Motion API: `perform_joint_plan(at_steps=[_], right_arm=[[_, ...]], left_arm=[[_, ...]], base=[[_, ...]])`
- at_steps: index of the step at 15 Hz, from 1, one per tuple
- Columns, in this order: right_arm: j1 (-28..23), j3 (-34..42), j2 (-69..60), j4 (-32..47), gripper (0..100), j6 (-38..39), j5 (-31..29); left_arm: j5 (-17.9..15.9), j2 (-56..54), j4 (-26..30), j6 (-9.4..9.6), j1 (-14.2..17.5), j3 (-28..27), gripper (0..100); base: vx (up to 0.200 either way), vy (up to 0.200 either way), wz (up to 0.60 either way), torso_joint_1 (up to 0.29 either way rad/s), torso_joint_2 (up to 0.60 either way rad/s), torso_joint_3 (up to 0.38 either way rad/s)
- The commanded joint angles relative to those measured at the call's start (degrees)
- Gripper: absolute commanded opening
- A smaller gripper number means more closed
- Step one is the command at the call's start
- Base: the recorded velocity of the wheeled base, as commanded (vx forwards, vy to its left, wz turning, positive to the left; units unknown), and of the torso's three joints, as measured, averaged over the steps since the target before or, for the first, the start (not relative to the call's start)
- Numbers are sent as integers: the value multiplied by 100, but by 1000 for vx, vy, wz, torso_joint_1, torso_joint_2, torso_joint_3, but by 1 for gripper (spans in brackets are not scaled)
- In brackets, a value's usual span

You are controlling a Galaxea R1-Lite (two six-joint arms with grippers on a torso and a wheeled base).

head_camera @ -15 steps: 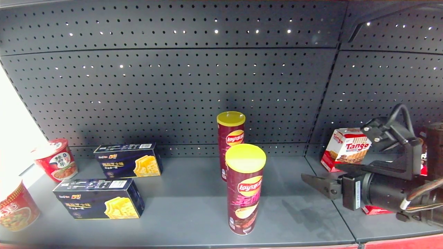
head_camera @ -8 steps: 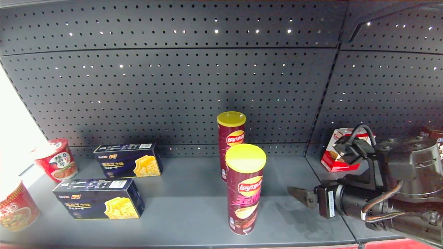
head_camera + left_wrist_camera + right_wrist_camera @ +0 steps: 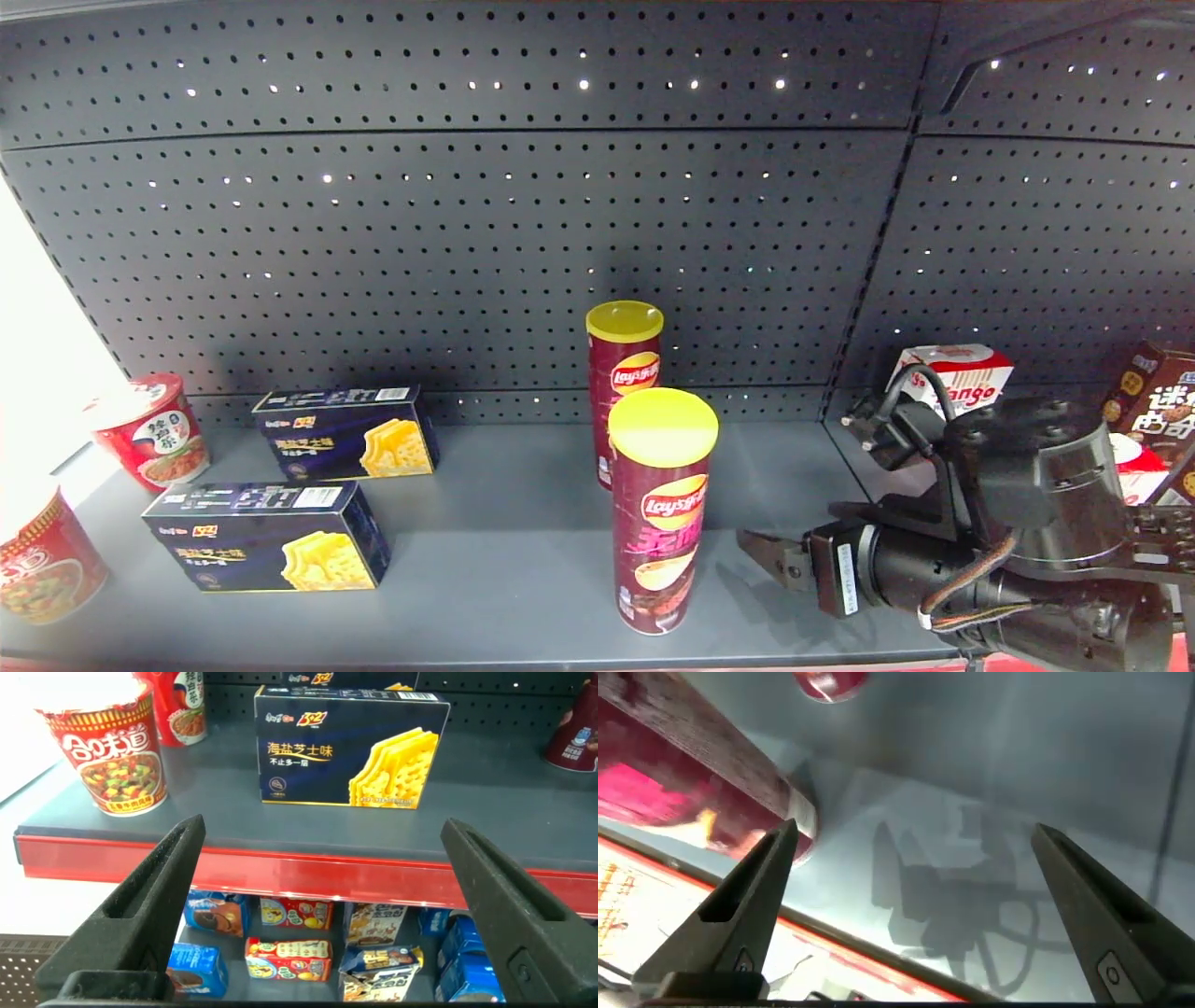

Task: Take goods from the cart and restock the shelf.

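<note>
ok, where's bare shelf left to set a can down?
Widest bare shelf: between the boxes and the cans. Smaller patch behind the right gripper, right of the rear can. Crowded: left end with the cups, right bay around the wafer box.

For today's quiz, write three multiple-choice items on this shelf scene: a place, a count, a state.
1. Where is the right gripper relative to the front chip can? A on its left; B on its right; C on top.
2. How many yellow-lidded cans stand on the shelf? A two; B three; C five.
3. The left gripper is: A shut on a box; B shut, empty; C open.
Answers: B, it sits right of the can; A, front can plus a rear chip can; C, its fingers stand wide apart.
</note>
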Motion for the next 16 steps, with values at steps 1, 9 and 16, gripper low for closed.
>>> perform_joint_plan(at_steps=[1,9,16], right_arm=[[32,-38,265,-91,100,-3,-1],[199,-442,678,-223,100,-3,-1],[305,-609,845,-232,100,-21,-1]], left_arm=[[1,0,-1,-4,1,1,100],[1,9,-1,-4,1,1,100],[1,0,-1,-4,1,1,100]], base=[[0,0,0,0,0,0],[0,0,0,0,0,0],[0,0,0,0,0,0]])
